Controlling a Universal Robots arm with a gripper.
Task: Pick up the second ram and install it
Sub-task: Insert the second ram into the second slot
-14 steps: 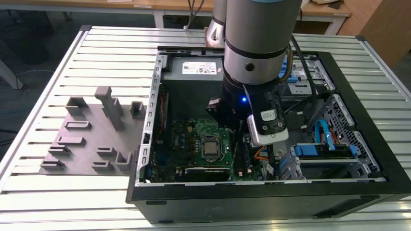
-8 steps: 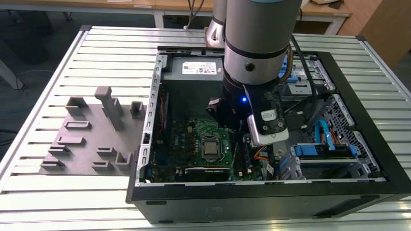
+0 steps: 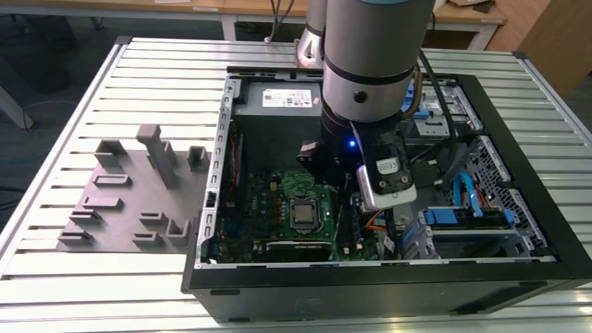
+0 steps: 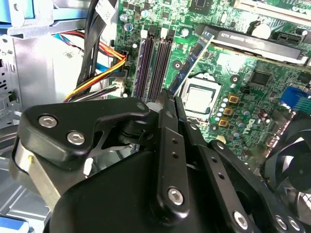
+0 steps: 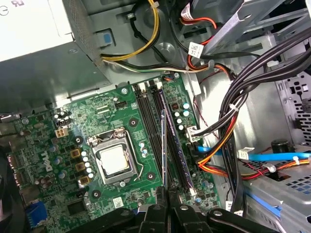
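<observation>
The second ram is held on edge between the closed gripper fingers, above the motherboard's memory slots, at three o'clock of the processor socket in the first wrist view.

Legible text: "DELL" on the motherboard; power supply label print unreadable.

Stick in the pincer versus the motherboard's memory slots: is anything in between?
Nothing visible does. The pincer grips the thin dark blue memory stick edge-down over the long dark memory slots on the green motherboard. The orange and black cable bundle lies off to one side of them.
</observation>
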